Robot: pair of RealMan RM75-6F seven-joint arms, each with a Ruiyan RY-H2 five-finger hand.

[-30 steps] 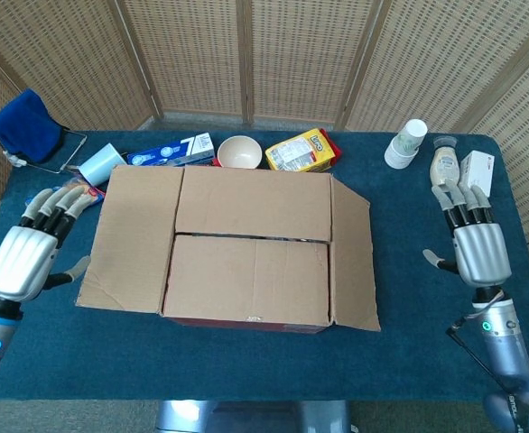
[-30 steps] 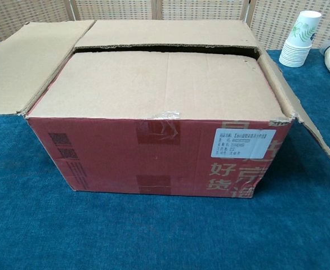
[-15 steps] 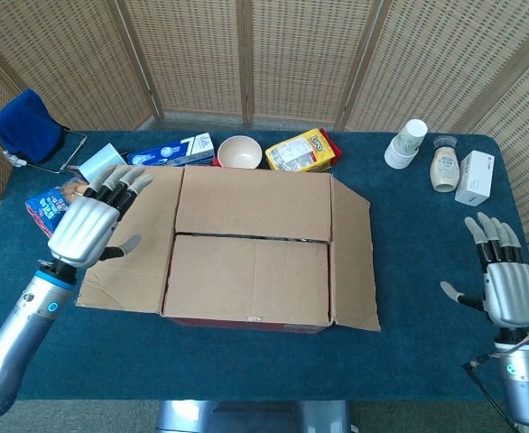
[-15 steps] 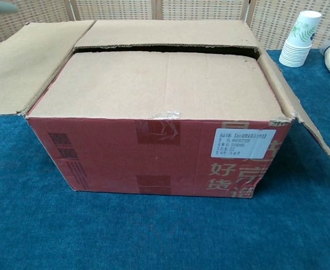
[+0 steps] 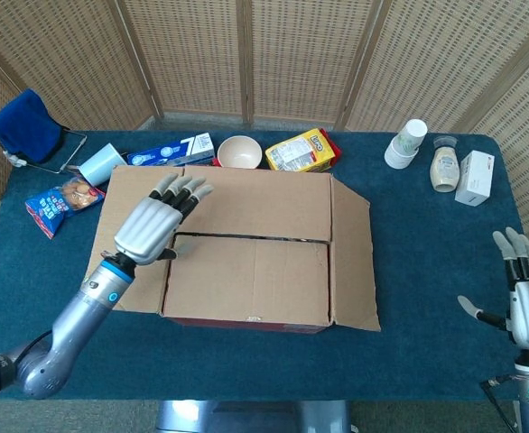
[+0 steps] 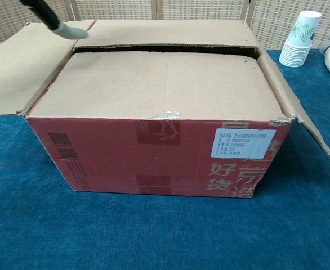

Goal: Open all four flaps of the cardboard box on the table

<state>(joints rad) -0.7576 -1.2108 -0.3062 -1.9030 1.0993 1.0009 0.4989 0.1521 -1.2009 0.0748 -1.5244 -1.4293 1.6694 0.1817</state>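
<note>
— What's on your far left?

— A blue cloth (image 5: 25, 124) at the table's (image 5: 427, 271) back corner, a snack bag (image 5: 59, 200) nearer me, and a tipped cup (image 5: 100, 164) beside it.

— And your left hand?

— My left hand (image 5: 149, 225) is over the cardboard box (image 5: 246, 253), above the seam where the side flap (image 5: 125, 262) meets the two closed flaps. Fingers (image 5: 181, 189) are spread and hold nothing. From the chest view I see one fingertip (image 6: 69, 31) at the box's back left corner.

— The box itself?

— Mid-table. Both side flaps lie folded outward; the near flap (image 5: 246, 278) and far flap (image 5: 251, 203) lie flat, closed.

— Behind it?

— A bowl (image 5: 239, 152) and a yellow packet (image 5: 301, 151).

— Further right?

— Stacked paper cups (image 5: 405, 142), a bottle (image 5: 442, 168), a white carton (image 5: 476, 177). My right hand (image 5: 528, 302) hangs off the table's right edge, fingers spread wide, empty.
</note>
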